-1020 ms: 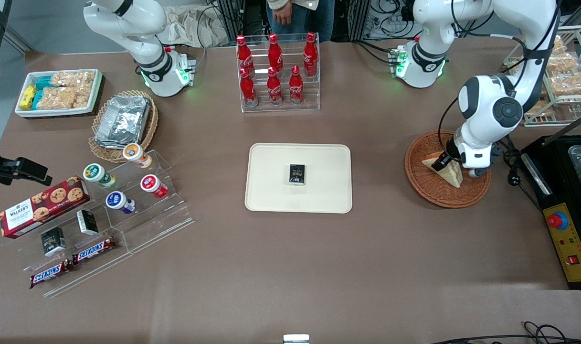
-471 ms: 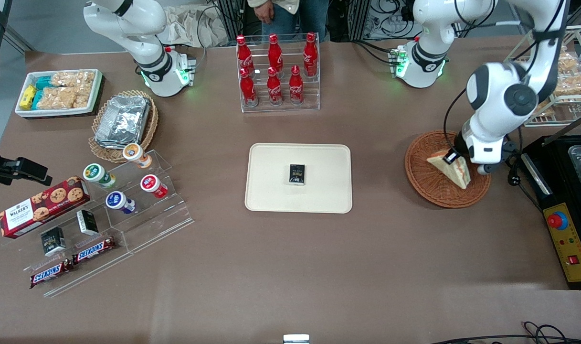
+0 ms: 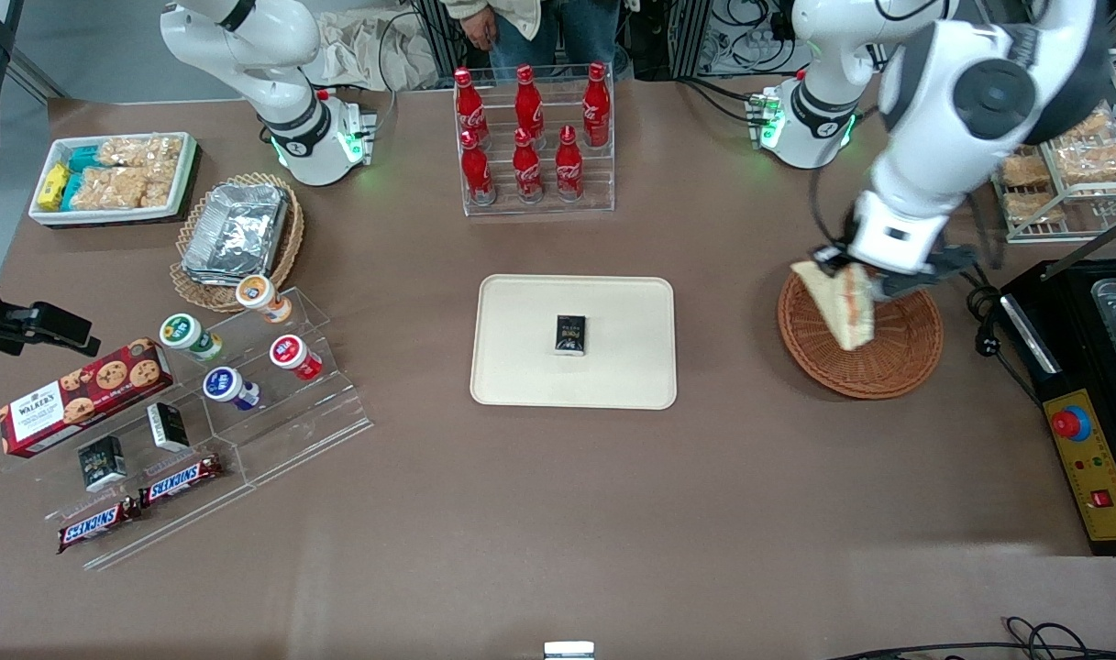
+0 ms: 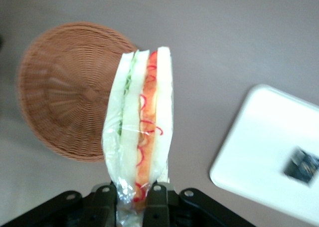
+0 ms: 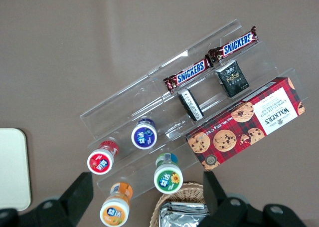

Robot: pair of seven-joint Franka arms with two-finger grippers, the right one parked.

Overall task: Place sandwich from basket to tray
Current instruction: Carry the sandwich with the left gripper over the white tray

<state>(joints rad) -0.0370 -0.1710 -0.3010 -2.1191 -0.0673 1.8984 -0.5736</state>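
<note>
Front view shows the tool (image 3: pixel 853 272) pinching the triangular white-bread sandwich (image 3: pixel 836 303) with red-orange and green filling, lifted above the round reddish-brown wicker basket (image 3: pixel 892 359). Beside that basket, toward the parked arm's end, lies the flat cream rectangular tray (image 3: pixel 530 367) on the counter (image 3: pixel 567 513).

6 cola bottles (image 3: pixel 527 137), 2 Snickers bars (image 3: pixel 140 502)
</note>
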